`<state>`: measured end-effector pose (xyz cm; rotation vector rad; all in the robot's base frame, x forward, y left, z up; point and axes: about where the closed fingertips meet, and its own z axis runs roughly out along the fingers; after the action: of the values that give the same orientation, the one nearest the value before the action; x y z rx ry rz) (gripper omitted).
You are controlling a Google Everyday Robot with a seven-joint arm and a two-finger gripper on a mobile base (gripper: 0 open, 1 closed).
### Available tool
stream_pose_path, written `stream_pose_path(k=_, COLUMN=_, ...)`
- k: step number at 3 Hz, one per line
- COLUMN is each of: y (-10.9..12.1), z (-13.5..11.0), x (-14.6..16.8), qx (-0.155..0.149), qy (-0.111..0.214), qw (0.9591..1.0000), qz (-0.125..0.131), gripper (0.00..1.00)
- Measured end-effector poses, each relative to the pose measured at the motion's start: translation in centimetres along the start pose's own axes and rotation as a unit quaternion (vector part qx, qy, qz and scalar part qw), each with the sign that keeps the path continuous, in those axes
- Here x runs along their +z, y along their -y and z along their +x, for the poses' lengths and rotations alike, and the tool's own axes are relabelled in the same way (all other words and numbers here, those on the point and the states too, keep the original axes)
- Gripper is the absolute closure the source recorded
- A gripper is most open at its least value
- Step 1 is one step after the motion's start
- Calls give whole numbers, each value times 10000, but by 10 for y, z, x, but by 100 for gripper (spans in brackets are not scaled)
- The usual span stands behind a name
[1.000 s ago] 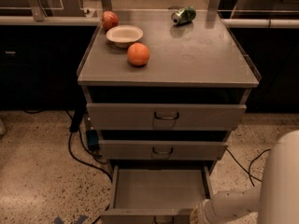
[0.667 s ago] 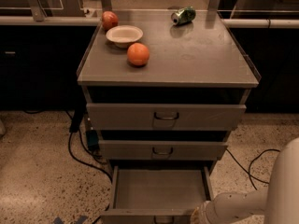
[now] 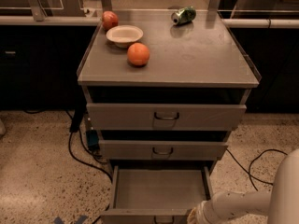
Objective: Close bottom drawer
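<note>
Bottom drawer (image 3: 159,189) stands open, gripper (image 3: 195,215) at its front-right edge.

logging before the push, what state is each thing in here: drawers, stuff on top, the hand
bottom drawer: pulled far out, tray empty
middle drawer: looks pushed in
top drawer: looks pushed in
can: on its side, back right of cabinet top
bowl: upright, looks empty
orange: loose, in front of bowl
apple: loose, behind bowl
hand: low at bottom drawer's front right corner, partly cut off

Matt metal bottom drawer (image 3: 159,190); jaws at its front right corner
</note>
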<state>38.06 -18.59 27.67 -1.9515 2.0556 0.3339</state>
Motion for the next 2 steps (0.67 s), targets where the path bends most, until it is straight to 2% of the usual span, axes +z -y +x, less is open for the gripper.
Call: stream_pose_path(k=2, y=-13, z=15, x=45, qx=-150, qy=-40, qw=9998, qz=-150, gripper=100)
